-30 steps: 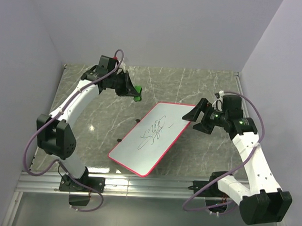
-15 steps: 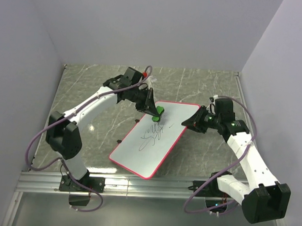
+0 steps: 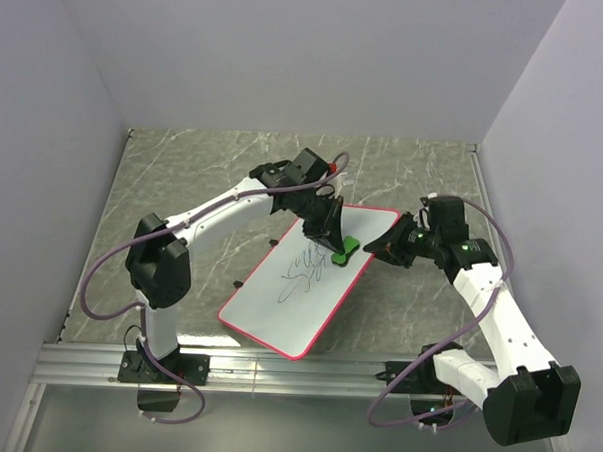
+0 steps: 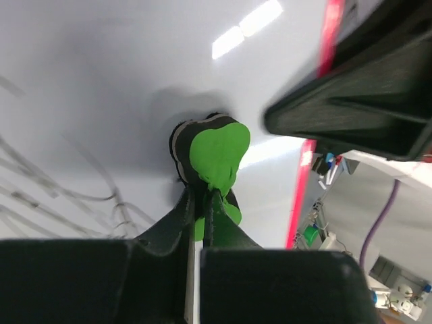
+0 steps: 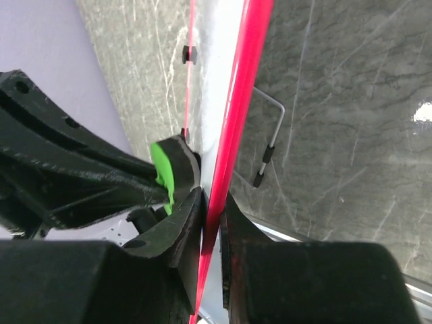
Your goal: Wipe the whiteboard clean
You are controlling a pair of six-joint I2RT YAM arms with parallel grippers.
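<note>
- Now the whiteboard [image 3: 278,310] is held tilted above the marble table [image 3: 183,181], its red right rim pinched in my right gripper [image 5: 210,202]. That clamp must be firm, so the board can't slide.
- My left gripper [image 4: 201,202] is closed on the green eraser [image 4: 217,152], which presses the board near that rim.
- I'd sweep flat, with even pressure, across the black scribble [image 3: 305,268] just beside it.

Two arms, same build. We note white tubular links on the left arm [image 3: 222,205] and the right arm [image 3: 500,313], with chunky black joint housings [image 3: 159,270]. A purple cable [image 3: 91,289] loops along each. There is a red dot [image 3: 332,168] at 12 o'clock on the left wrist and a green light [image 3: 418,237] on the right wrist. The left gripper [image 4: 201,197] and right gripper [image 5: 210,216] have matte black angular fingers.
</note>
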